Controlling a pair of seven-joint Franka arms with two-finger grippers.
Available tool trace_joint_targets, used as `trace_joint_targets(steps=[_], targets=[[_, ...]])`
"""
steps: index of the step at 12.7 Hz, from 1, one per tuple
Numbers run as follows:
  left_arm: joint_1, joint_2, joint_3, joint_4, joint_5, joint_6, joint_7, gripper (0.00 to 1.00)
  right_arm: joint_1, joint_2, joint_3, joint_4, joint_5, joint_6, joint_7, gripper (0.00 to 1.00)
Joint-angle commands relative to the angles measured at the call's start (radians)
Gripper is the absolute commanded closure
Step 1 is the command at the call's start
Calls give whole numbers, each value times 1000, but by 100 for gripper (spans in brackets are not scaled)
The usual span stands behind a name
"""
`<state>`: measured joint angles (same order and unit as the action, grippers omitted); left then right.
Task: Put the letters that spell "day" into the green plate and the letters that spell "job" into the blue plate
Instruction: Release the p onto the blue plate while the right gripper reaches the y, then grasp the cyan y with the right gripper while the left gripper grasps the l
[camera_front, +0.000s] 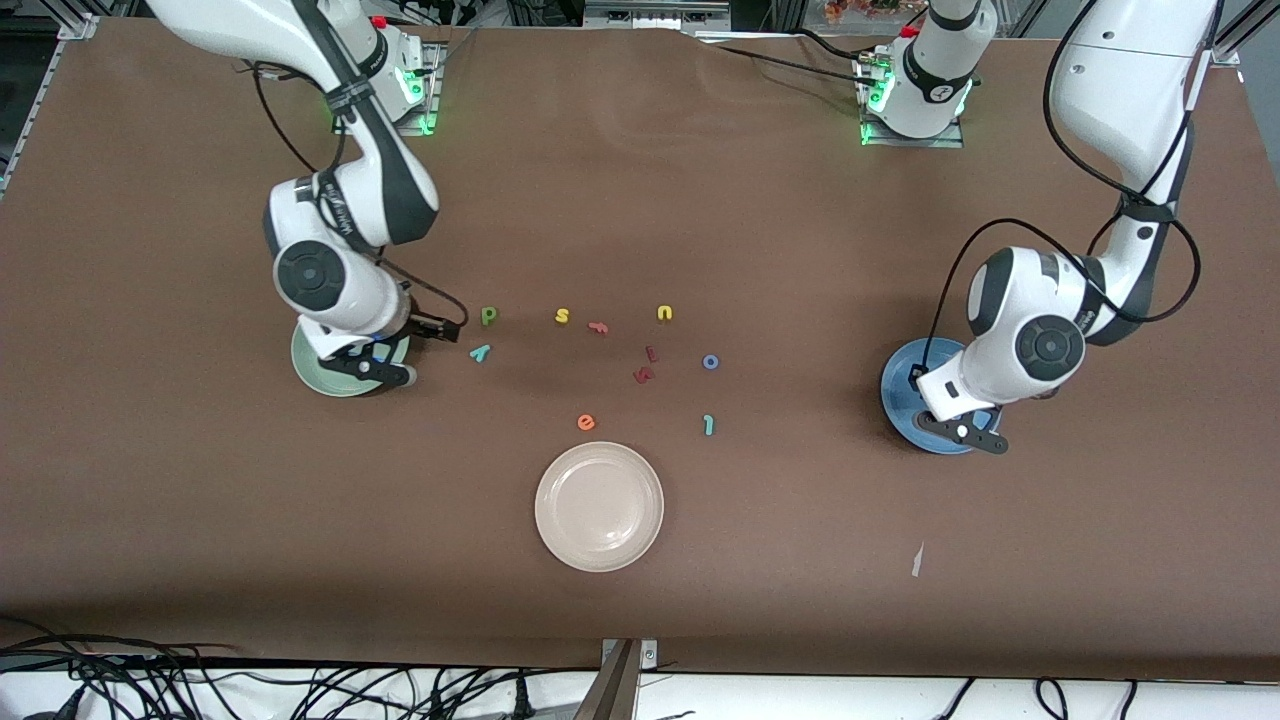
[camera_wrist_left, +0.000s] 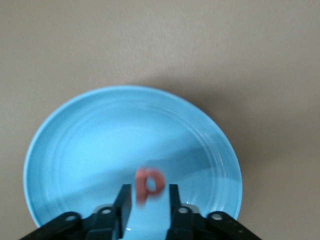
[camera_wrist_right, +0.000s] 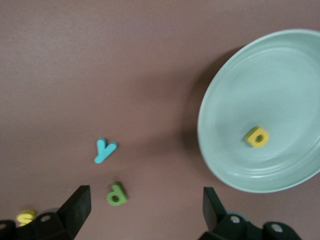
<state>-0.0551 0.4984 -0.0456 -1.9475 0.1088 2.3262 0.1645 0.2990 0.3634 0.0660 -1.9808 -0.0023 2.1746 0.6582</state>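
Working the brown table (camera_front: 200, 520) with both arms at once, neither one waiting. Delivering a first letter to each plate, and judging this as the release step at both ends.

Hanging the right gripper (camera_wrist_right: 146, 212) over the rim of the green plate (camera_wrist_right: 225, 100), fingers spread wide and gripping nothing, with the yellow a (camera_wrist_right: 257, 136) lying inside that plate, off to one side of the gripper rather than under it.

Hovering the left gripper (camera_wrist_left: 148, 210) low over the blue plate (camera_wrist_left: 75, 140), fingers parted a little wider than the salmon-pink b (camera_wrist_left: 149, 185). Letting that letter go, by the look of it: blurred, between the fingertips, seemingly clear of both, above the plate's floor.

Leaving the cream-white plate (camera_front: 598, 505) alone.

Calling next, probably, for lifting clear and going for more letters:
- Reaching with the right arm for the teal y (camera_wrist_right: 104, 150) and the dark green d (camera_wrist_right: 116, 194), lying just beside each other on the table near the green plate.
- Reaching with the left arm for the blue o (camera_front: 710, 362) and the teal j (camera_front: 708, 425), both well apart from the blue plate, the j nearer the front camera.

Needing a narrow, exact pinch on such tiny flat pieces, while skipping the yellow s (camera_front: 562, 316), the yellow u (camera_front: 664, 313) and the orange e (camera_front: 586, 422).
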Motion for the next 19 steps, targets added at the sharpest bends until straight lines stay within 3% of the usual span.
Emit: trace_joint_targets(steps=[1, 3, 5, 7, 9, 12, 16, 19], targets=[[3, -66, -17, 8, 16, -59, -29, 0, -3, 5, 1, -32, 1, 101, 166, 3], [-17, -54, -22, 111, 11, -167, -100, 0, 15, 28, 14, -30, 1, 158, 314, 6], [-83, -17, -27, 172, -32, -176, -256, 0, 20, 97, 17, -39, -10, 255, 333, 11], [-155, 28, -28, 240, -44, -176, -382, 0, 84, 109, 12, -42, -10, 266, 414, 24], [-212, 78, -28, 313, -47, -176, -488, 0, 86, 117, 12, -49, -11, 267, 417, 31], [-288, 130, -28, 389, -115, -176, -586, 0, 86, 118, 11, -64, -22, 313, 411, 32], [-373, 251, -27, 530, -116, -176, -730, 0, 84, 126, -8, -182, -30, 546, 397, 33], [-417, 340, -25, 625, -113, -174, -798, 0, 84, 118, -9, -191, -30, 550, 396, 60]])
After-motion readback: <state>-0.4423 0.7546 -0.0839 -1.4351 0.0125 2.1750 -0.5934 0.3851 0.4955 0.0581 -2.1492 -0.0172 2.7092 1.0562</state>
